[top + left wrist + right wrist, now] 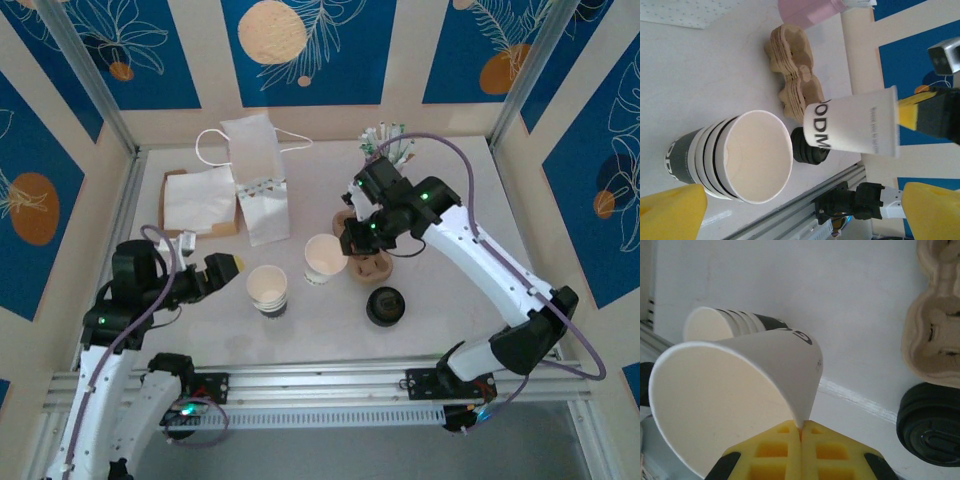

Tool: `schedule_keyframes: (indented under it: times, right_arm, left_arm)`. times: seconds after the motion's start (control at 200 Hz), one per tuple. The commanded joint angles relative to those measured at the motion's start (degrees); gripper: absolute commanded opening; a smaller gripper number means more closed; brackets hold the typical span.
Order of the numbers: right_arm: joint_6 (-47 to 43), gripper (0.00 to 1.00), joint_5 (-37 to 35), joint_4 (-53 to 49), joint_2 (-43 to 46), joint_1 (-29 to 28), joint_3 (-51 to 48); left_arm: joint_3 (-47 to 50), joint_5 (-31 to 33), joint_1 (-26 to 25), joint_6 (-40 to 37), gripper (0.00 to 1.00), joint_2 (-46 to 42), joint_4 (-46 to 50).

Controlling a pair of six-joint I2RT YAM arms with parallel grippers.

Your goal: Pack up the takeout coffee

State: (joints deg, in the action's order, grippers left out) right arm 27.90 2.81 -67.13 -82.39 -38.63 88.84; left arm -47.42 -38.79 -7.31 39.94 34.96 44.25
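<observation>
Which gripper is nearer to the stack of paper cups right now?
Left. The left gripper sits open just left of the stack of paper cups; the right gripper is farther off to its right, pinching the rim of a single cup.

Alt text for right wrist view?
The right gripper pinches the rim of a lidless white paper cup, its mouth facing the camera. Behind on the white table: a cup stack, a cardboard carrier and black lids.

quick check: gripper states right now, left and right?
Left gripper: open, holding nothing.
Right gripper: shut on the rim of a lidless paper cup.
</observation>
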Motion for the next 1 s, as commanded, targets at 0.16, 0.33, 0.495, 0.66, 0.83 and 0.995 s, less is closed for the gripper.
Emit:
schedule_keyframes:
  times: [0.16, 0.33, 0.495, 0.66, 0.83, 0.995]
  right_arm:
    - [0.9, 0.02, -0.1, 6.6, -0.8, -1.3, -9.2]
    - [1.4, 0.02, -4.0, 9.2, -3.6, -4.2, -11.8]
    - [2.0, 0.02, -5.4, 11.8, -6.5, -5.7, -13.7]
    - [2.1, 0.02, -7.9, 13.1, -8.8, -7.0, -14.6]
    - [1.9, 0.05, -10.6, 12.9, -10.2, -7.1, -15.4]
    - [1.9, 0.05, -11.3, 12.5, -9.5, -6.2, -16.1]
  left_arm:
    - [-3.4, 5.2, -5.3, -2.2, 1.00, 3.3, -1.4]
    - [-4.4, 12.6, -13.7, -2.4, 1.00, 6.5, -2.9]
    - [-6.7, 21.6, -24.0, -3.7, 1.00, 11.8, -3.2]
    - [-8.4, 26.9, -30.7, -4.6, 1.00, 16.4, -4.7]
    - [-9.5, 29.1, -33.6, -5.2, 1.00, 19.1, -6.6]
    - [-10.2, 30.8, -35.4, -5.6, 1.00, 20.1, -7.8]
